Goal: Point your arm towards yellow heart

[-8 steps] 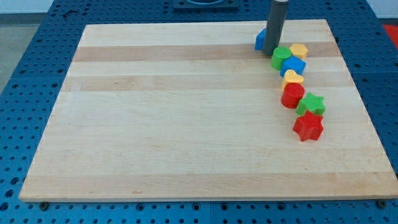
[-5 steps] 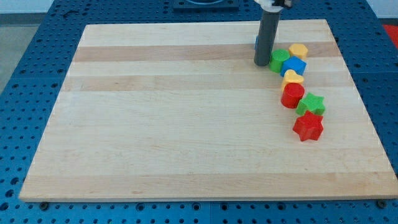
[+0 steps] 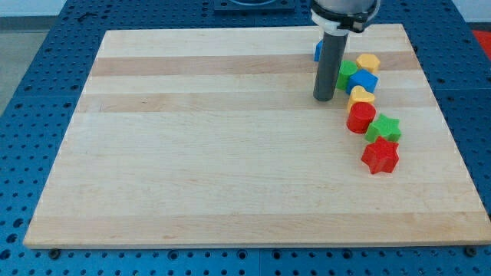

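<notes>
**Our tip beside the block chain**

We are resting our bare rod's tip (image 3: pixel 323 99), gripping nothing, on the board (image 3: pixel 192 153) near its top right corner. Just right of it, the yellow heart (image 3: pixel 360 95) is sitting above the red cylinder (image 3: pixel 360 117).

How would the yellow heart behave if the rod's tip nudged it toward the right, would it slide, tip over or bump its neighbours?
The yellow heart looks squat and flat-bottomed, so it would probably slide, not tip or roll. It seems packed against the blue block and the red block, so it would likely shove or pivot against them. My tip sits just to its left in the view.
</notes>
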Robot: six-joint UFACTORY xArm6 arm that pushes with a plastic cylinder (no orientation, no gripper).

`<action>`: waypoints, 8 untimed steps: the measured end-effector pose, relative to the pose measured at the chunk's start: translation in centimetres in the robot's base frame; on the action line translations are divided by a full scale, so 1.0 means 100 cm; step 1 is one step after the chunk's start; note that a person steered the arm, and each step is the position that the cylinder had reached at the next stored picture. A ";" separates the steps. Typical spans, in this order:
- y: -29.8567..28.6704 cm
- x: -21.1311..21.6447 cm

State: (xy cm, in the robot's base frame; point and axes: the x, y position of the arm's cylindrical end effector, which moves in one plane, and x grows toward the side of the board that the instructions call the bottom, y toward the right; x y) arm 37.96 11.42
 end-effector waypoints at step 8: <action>0.026 0.000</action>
